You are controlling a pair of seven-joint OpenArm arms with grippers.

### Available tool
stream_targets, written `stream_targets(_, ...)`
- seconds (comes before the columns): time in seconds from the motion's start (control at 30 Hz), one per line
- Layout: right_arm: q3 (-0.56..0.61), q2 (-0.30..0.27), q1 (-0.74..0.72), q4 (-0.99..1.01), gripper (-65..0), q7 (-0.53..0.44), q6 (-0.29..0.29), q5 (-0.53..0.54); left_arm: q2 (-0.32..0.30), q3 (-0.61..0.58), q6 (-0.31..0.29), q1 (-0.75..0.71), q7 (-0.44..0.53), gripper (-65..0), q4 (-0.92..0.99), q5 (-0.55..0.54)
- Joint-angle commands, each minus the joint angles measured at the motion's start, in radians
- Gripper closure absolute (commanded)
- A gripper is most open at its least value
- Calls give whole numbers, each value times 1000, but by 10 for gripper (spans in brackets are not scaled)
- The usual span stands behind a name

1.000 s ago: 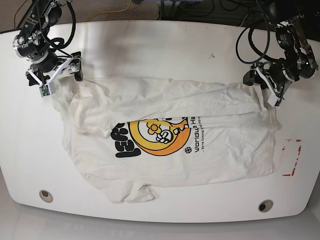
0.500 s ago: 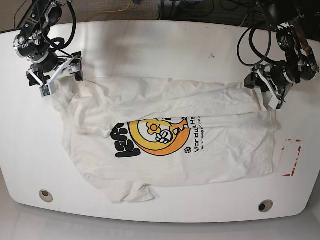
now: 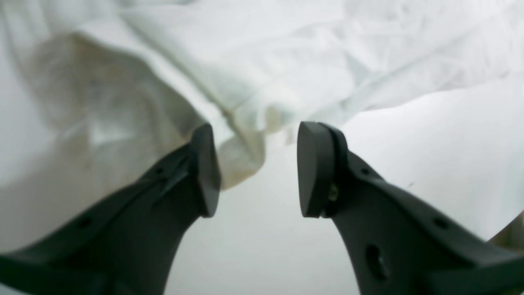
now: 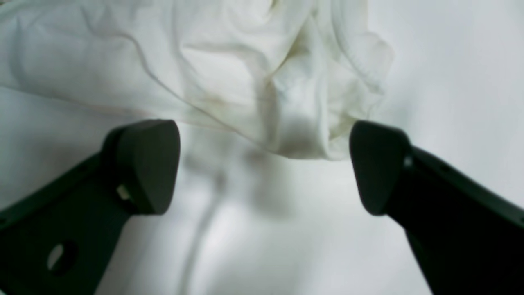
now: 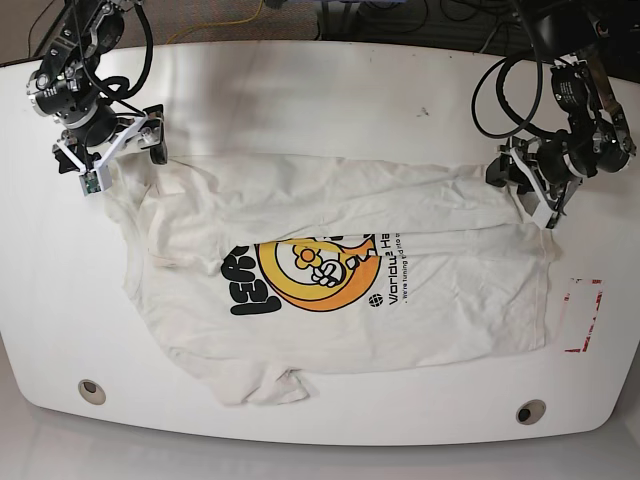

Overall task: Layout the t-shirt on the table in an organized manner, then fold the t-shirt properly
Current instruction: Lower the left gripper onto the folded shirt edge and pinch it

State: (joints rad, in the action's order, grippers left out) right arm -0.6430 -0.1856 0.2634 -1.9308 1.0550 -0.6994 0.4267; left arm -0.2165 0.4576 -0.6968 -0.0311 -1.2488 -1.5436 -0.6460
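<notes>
The t-shirt (image 5: pixel 330 275) is lying on the desk (image 5: pixel 320 90), spread out but wrinkly, its top edge flopping over. Both your jaws are standing apart at its two far corners, holding nothing. All your folding is still waiting.

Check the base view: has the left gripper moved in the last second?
Yes. The left gripper has drifted slightly down the picture, staying at the t-shirt corner.
</notes>
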Motion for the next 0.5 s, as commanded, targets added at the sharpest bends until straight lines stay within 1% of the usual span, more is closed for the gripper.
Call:
stream_targets(0.0,-8,-15,-8,-20,-620,-20,1,16,-14,2,-1,18,14,-257,4,-16)
stream_targets(0.1,-8,-15,-8,-20,-620,-20,1,16,-16,2,-1,20,14,-254,25,-16)
stream_targets(0.17,-8,-15,-8,-20,-620,-20,1,16,-16,2,-1,26,14,-237,41,-16)
stream_targets(0.23,-10,-15,-8,-20,-620,-20,1,16,-16,2,-1,26,14,-183,44,-16)
stream_targets(0.37,-10,-15,-8,-20,-620,-20,1,16,-16,2,-1,26,14,-38,47,-16)
stream_targets(0.43,-10,-15,-8,-20,-620,-20,1,16,-16,0,-1,26,14,0,45,-16)
stream_targets(0.47,-10,-15,-8,-20,-620,-20,1,16,-18,0,-1,26,14,0,42,-16)
